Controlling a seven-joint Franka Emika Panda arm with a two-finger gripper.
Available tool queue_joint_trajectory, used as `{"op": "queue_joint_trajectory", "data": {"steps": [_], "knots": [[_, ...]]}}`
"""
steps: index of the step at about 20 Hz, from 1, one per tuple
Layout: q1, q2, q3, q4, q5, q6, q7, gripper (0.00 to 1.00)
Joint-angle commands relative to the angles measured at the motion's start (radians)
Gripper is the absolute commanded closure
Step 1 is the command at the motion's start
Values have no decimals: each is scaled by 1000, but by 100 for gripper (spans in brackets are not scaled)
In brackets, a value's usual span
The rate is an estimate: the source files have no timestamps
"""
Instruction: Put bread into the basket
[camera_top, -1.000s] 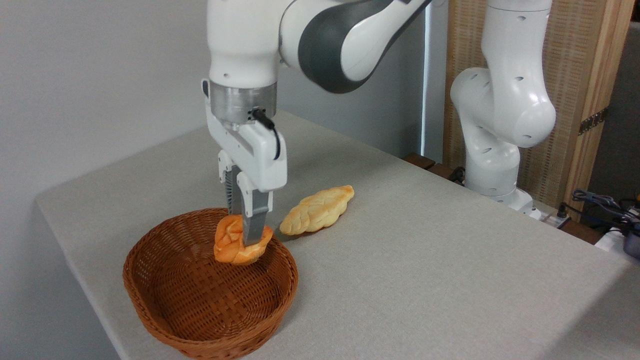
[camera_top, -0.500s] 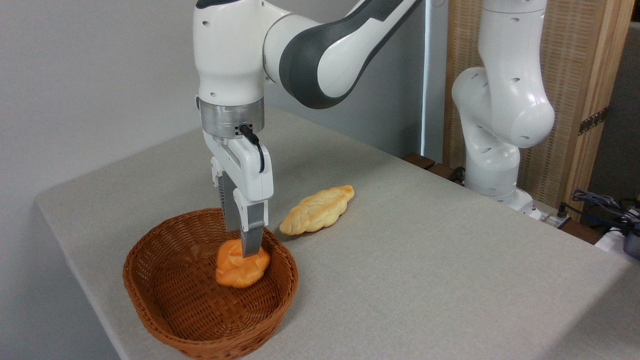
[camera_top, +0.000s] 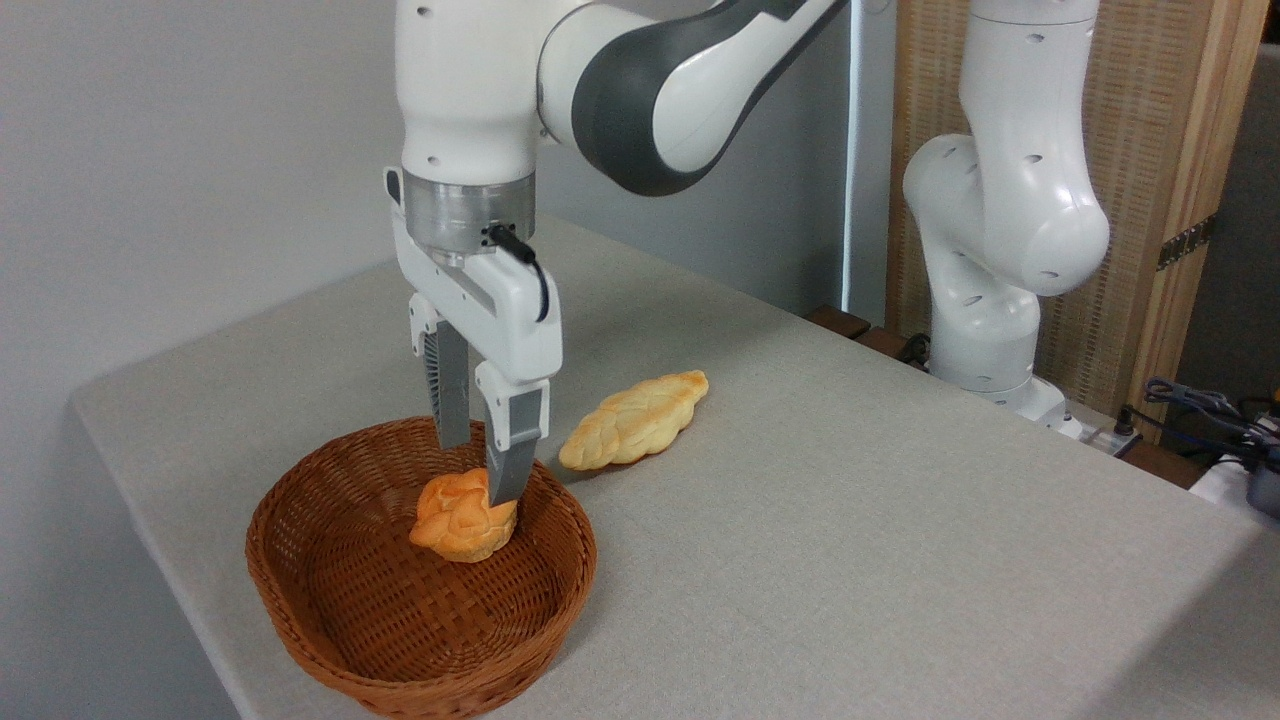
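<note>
The small orange-golden knotted bun (camera_top: 460, 522) lies inside the reddish-brown wicker basket (camera_top: 440, 692), on its floor toward the far right side. My gripper (camera_top: 476, 472) hangs straight down just over the bun and is open. Its two fingers stand apart: the nearer fingertip (camera_top: 503, 488) is at the bun's upper right edge, and the farther one ends above the basket's back rim. Whether the nearer fingertip still touches the crust I cannot tell. The bun rests on the wicker and is not held.
A longer pale-yellow braided loaf (camera_top: 635, 420) lies on the grey table (camera_top: 850, 520) just right of the basket's far rim. The arm's white base (camera_top: 985, 330) stands at the table's back right, with cables (camera_top: 1200, 410) beyond it. The table's left edge runs close to the left of the basket.
The bun was lowered from rim height onto the basket's floor. The fingers then spread apart and let it go, and the hand is now a little lower.
</note>
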Motion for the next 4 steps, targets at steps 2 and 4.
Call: {"op": "queue_joint_trajectory", "data": {"steps": [2,4], "knots": [[0,-63,45,-1,4,-106,-40,0],[0,-71,47,-1,6,-149,-40,0]]}}
